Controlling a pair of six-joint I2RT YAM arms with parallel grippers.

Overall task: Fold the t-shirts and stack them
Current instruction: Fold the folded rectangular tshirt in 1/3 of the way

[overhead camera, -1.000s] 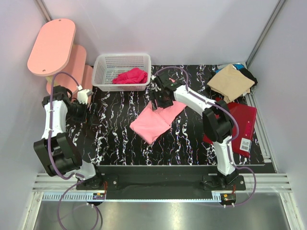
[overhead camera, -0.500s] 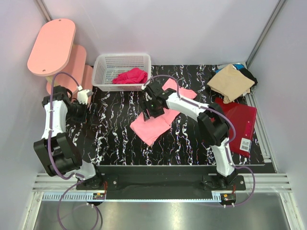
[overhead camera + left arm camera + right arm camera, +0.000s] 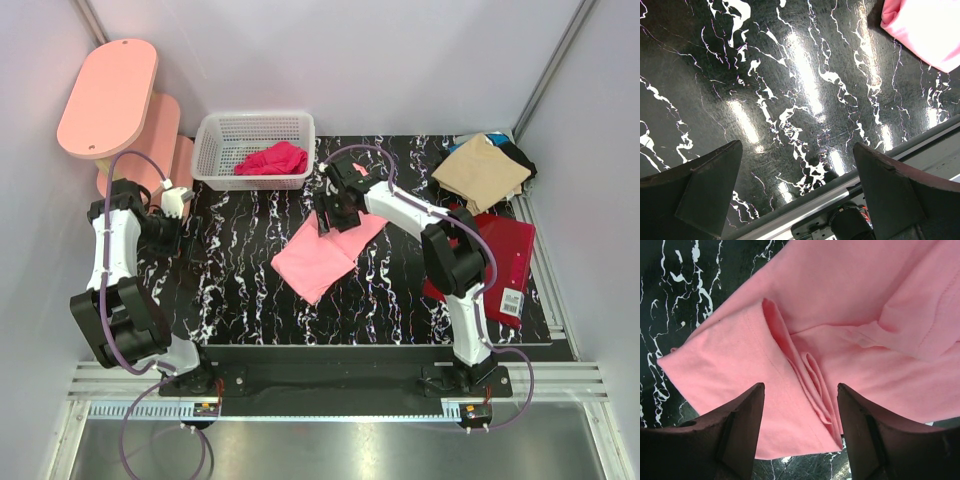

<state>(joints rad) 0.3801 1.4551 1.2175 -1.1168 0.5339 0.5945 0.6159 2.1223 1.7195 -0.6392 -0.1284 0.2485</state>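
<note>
While the overhead view takes in the whole black marbled table (image 3: 240, 290), only the right wrist view shows how the cloth lies: the light salmon-pink t-shirt (image 3: 850, 300) is gathered into several narrow pleats running toward 5 o'clock, with a stitched hem along its lower edge. The right gripper (image 3: 800, 390) sits just above those pleats with its jaws apart, closed on nothing. From above, this shirt is a rough folded diamond near the table's centre, its far corner under the right arm.

The left wrist view shows the left gripper (image 3: 797, 147) spread wide over bare table, holding nothing, with a corner of the pink shirt at 1 o'clock and the table's metal rail (image 3: 880, 165) at 5 o'clock.

Only the overhead view shows the rest. A tan t-shirt (image 3: 482, 172) lies at 2 o'clock from the pink one, on top of a black one (image 3: 522, 156), and a flat, stiff dark red object lies at 3 o'clock. Its white tag (image 3: 511, 303) carries print too small to read. At 11 o'clock a white basket (image 3: 215, 170) holds a crimson cloth (image 3: 272, 160).
</note>
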